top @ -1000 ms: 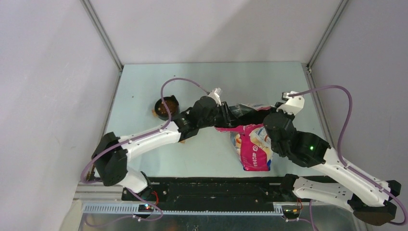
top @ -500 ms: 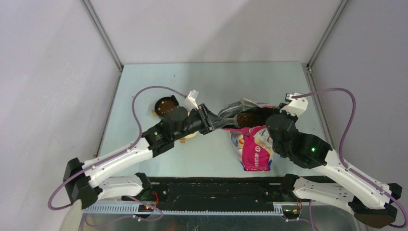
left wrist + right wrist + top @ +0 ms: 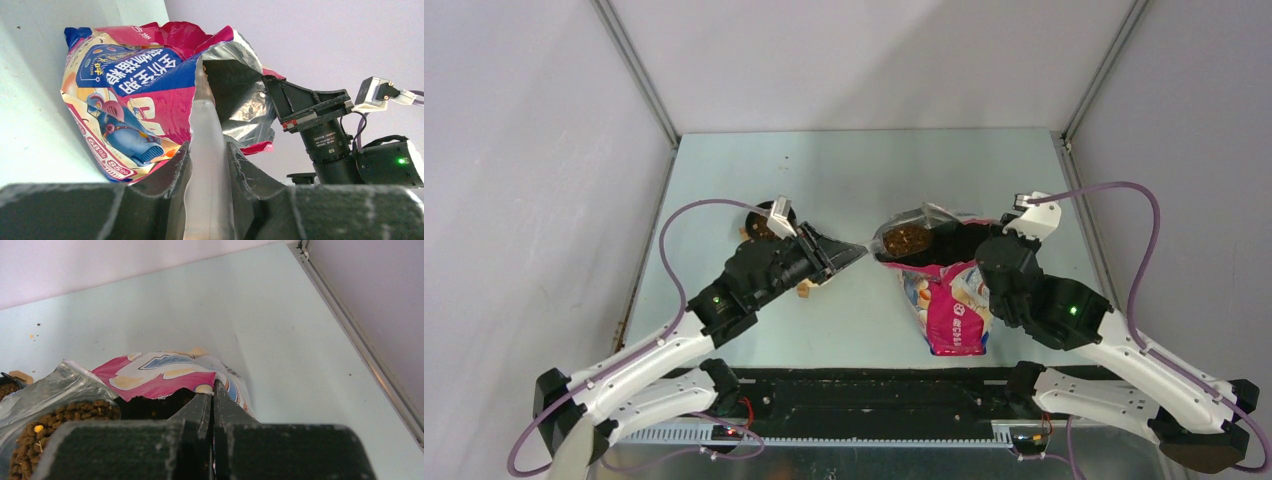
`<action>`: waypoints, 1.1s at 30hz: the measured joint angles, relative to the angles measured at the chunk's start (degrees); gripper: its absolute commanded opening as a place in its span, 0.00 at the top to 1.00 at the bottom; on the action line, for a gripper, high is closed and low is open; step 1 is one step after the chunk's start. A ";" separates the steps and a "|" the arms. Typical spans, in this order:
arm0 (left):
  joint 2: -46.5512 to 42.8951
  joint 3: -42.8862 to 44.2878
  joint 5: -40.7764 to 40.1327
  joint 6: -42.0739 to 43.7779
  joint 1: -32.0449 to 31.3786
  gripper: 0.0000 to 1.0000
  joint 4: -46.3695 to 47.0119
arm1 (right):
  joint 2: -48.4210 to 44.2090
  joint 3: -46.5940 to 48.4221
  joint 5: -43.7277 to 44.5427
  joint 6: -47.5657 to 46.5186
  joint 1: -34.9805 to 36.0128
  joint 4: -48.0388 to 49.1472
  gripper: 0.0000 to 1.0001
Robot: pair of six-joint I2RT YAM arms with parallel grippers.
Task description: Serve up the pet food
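"68%", "86%" on bag (image 3: 125, 100)

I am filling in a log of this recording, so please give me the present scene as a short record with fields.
left gripper: shut on the handle of the clear scoop, between bowl and bag
right gripper: shut on the bag's rim
bag: stands on the table, mouth open
pet food: brown kibble shows in the bag's mouth
bowl: dark, left of the bag, partly hidden by the left wrist
scoop load: brown kibble
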 measured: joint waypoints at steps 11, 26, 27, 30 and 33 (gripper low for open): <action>0.13 -3.10 4.22 -0.15 1.01 1.00 7.61 | -0.20 -0.09 -1.42 -1.75 -0.02 0.63 1.00; 5.16 -7.15 9.07 -3.80 2.78 1.00 21.84 | -0.90 -0.70 -2.95 -4.17 0.83 2.75 1.00; 5.70 -7.76 9.44 -4.42 2.99 1.00 22.91 | -0.94 -0.74 -2.80 -3.98 0.83 2.71 1.00; 7.32 -10.60 10.95 -7.34 3.93 1.00 29.09 | -1.11 -0.74 -2.67 -2.99 0.87 2.49 1.00; 9.42 -13.29 12.59 -10.56 4.63 1.00 36.61 | -1.20 -0.76 -2.45 -2.49 0.98 2.34 1.00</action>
